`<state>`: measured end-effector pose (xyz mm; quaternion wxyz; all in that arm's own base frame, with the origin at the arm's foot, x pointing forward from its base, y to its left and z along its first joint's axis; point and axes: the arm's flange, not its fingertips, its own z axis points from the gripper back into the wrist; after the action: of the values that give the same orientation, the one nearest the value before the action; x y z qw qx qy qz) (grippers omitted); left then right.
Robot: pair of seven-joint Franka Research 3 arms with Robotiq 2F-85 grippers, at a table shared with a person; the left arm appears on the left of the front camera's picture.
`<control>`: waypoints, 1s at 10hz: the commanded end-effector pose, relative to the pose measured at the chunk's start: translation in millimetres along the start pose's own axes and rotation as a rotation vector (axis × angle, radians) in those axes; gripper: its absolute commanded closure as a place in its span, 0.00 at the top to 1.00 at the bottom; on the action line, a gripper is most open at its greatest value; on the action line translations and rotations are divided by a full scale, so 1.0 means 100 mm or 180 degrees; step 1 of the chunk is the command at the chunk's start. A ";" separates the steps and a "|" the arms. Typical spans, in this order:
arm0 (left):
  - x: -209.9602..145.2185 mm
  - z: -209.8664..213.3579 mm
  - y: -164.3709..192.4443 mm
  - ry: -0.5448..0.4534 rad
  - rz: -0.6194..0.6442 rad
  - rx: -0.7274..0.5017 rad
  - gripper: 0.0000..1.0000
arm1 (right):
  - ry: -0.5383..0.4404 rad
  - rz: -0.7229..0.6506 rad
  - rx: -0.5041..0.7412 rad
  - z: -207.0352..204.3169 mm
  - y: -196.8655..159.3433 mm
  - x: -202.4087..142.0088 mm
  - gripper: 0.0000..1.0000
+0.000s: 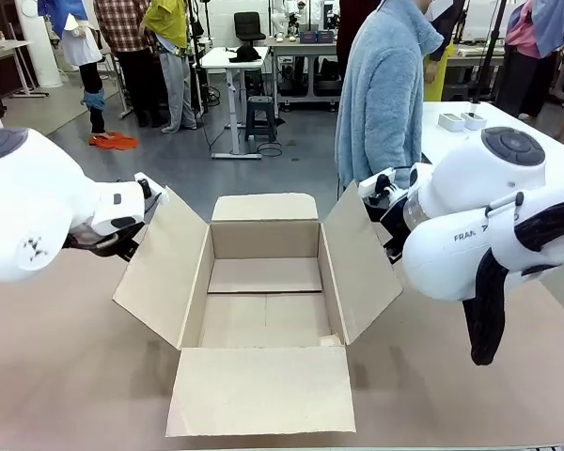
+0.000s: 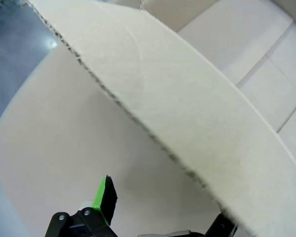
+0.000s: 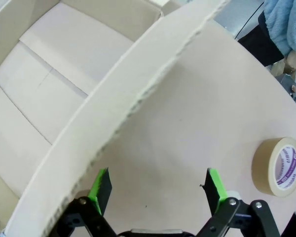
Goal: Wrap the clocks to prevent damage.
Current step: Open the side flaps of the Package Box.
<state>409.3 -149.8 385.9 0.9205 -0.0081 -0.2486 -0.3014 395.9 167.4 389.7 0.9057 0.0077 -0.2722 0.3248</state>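
The coming move turns on which way the clocks lie from the fingers, and that I cannot tell. The box (image 1: 263, 315) stands open in the middle of the surface (image 1: 66, 385) and its floor is bare. What can be read is how each arm stands to the box. The left fingers (image 1: 148, 199) hang at the outer top corner of the left flap (image 1: 164, 272), spread wide and holding nothing. From the left wrist one green pad (image 2: 104, 196) rises over bare surface, while the flap's raw edge runs slantwise across and covers the other finger's tip (whether that edge sits inside the gap or only in front of it I cannot say). The right fingers (image 1: 381, 190) mirror this at the top corner of the right flap (image 1: 362, 263), also spread wide and empty. From the right wrist that flap's edge passes just beside one pad (image 3: 101, 183), outside the gap. A tape roll (image 3: 278, 167) lies flat on the surface beyond the other pad, well apart from the box. Each arm is nearest its own side flap, and neither is nearer the box's middle. A person (image 1: 385, 103) stands at the far side, so my guess is that a bundle would come from there, and either arm could meet it equally.
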 end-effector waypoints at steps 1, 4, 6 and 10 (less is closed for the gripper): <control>0.26 0.53 0.21 0.0256 -0.0197 0.0032 1.00 | 0.0120 0.0011 -0.0017 0.52 -0.02 0.28 1.00; 0.65 1.48 0.33 0.0454 -0.0313 0.0100 1.00 | 0.0278 -0.0087 -0.0240 1.40 -0.02 0.71 1.00; 0.78 2.05 0.31 0.0397 -0.0246 0.0218 1.00 | 0.0397 -0.0052 -0.0528 1.92 0.18 0.89 1.00; 0.85 2.45 0.27 0.0290 -0.0250 0.0188 1.00 | 0.0312 -0.0061 -0.0610 2.28 0.32 0.97 1.00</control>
<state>364.9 -135.4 654.8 0.9180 0.0457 -0.2195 -0.3272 318.7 215.7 639.0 0.9162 -0.1004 -0.2656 0.2827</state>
